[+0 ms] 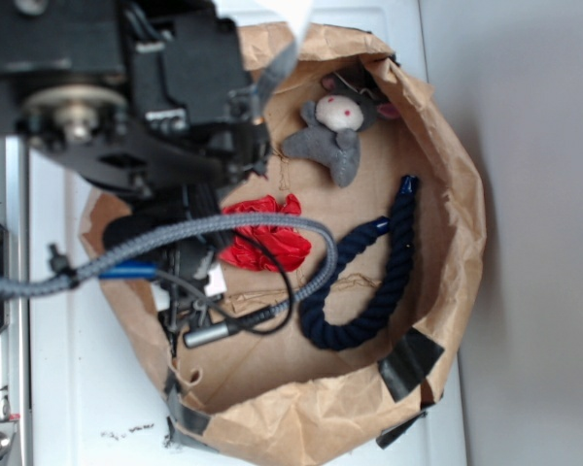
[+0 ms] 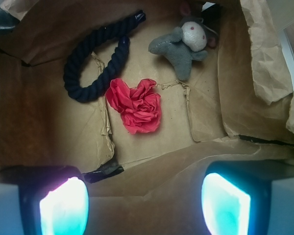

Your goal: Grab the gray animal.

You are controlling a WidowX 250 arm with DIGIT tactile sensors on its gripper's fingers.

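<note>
Gray animal (image 2: 183, 46): a small plush toy with a cream face, red dot eyes and pink ears, lying on the floor of a brown paper bag, close to one corner. In the wrist view it sits at the far end, toward the upper right; in the exterior view (image 1: 338, 131) it lies at the top of the bag, near the bag wall.

Jaws (image 2: 144, 200): the gripper is spread wide, its two pale glowing fingers (image 2: 63, 208) showing at the bottom corners of the wrist view with nothing between them. They hang over the near wall of the bag, well apart from the toy.

Paper bag (image 1: 462, 194): brown and crumpled, its walls rolled down and patched with strips of dark tape, resting on a white surface (image 1: 87, 398).

Red paper ball (image 2: 135, 105): wrinkled, about mid-floor, between the gripper and the toy, apart from both.

Rope (image 2: 90, 58): thick, dark navy, bent into an open loop, lying beside the red ball on the side away from the toy; it is near the ball, though I cannot tell if they touch.

Arm (image 1: 126, 87): black, with a braided gray cable, covering the left part of the bag in the exterior view.
</note>
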